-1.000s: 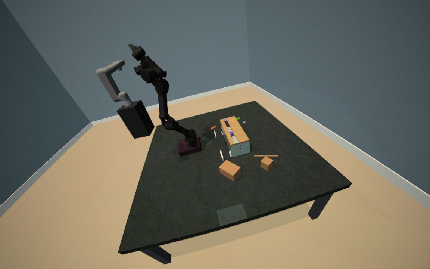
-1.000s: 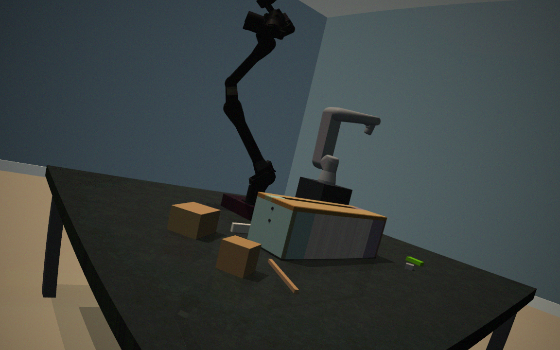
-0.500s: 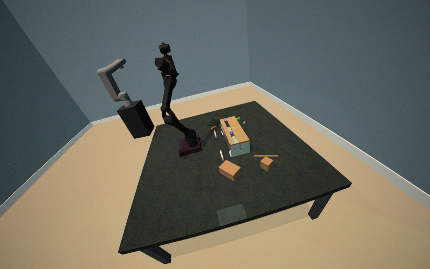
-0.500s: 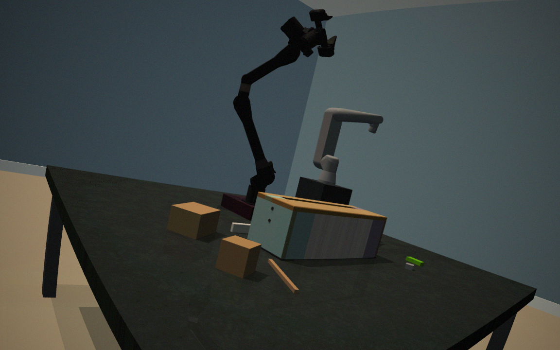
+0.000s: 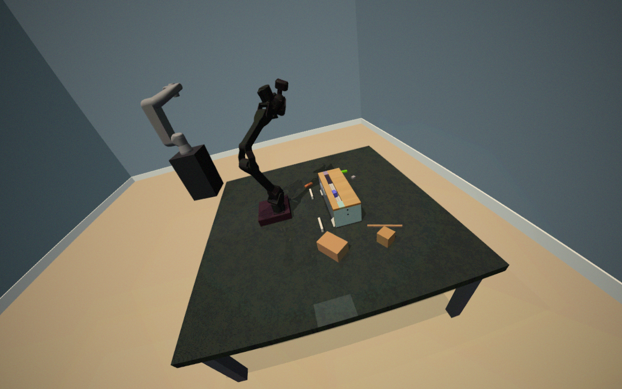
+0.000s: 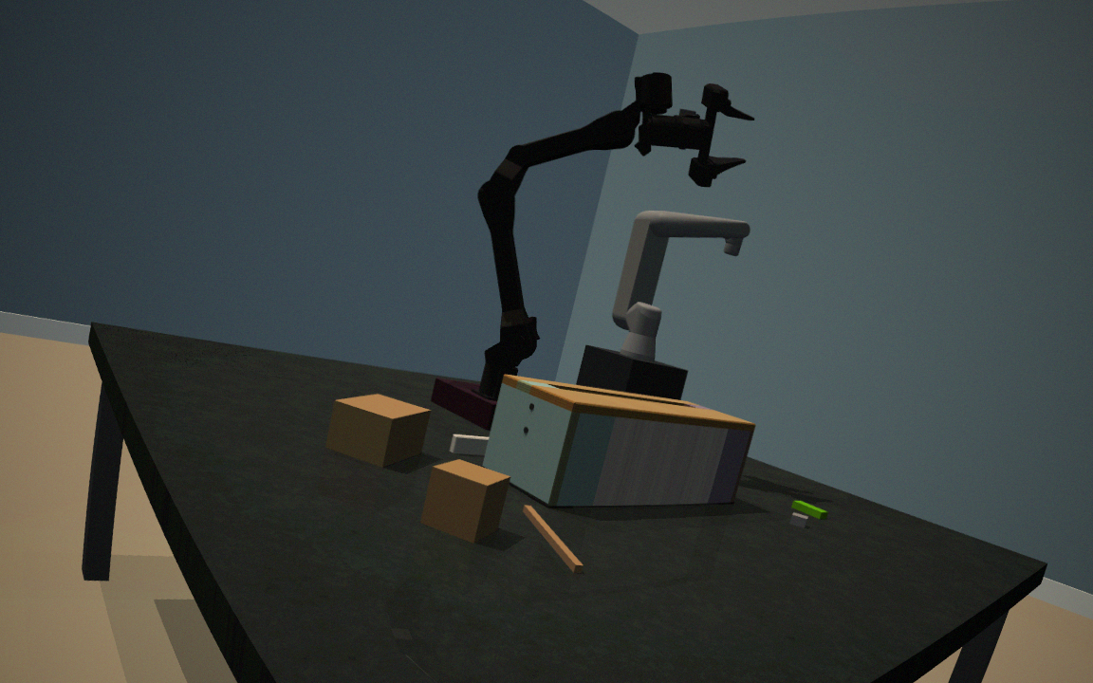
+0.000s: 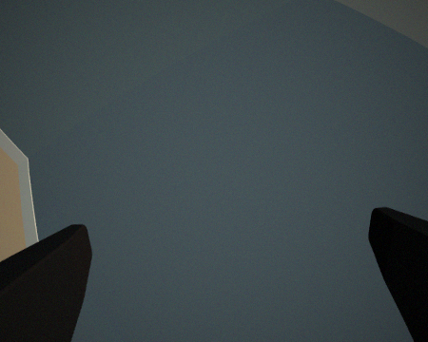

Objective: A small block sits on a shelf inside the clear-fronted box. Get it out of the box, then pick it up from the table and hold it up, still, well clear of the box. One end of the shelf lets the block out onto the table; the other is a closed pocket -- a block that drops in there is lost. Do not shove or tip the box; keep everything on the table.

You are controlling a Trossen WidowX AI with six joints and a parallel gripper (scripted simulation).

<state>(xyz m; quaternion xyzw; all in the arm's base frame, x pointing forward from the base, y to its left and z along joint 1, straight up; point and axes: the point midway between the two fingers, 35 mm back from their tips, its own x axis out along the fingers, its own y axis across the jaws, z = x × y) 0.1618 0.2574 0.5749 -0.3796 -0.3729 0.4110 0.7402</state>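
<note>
The box (image 5: 350, 194) (image 6: 660, 458) stands on the dark table (image 5: 255, 270) (image 6: 279, 509), with an orange wood top that has a long slot. A small blue block (image 5: 334, 192) shows through the slot in the top view, roughly midway or a little toward the pale green end. The shelf and its two ends are mostly hidden. My gripper (image 6: 749, 138) (image 7: 232, 234) is open and empty, high above the table and the box, with its fingers pointing roughly level. The wrist view shows only wall and a bit of floor between and beside the fingers.
Two tan blocks (image 5: 332, 245) (image 5: 385, 236) and a thin wooden stick (image 5: 384, 225) lie by the box's pale green end. White bars (image 5: 311, 193) (image 5: 320, 224) and an orange piece (image 5: 308, 185) lie on the arm's side. A green piece (image 6: 809, 509) and a small grey piece (image 6: 799, 520) lie past the far end.
</note>
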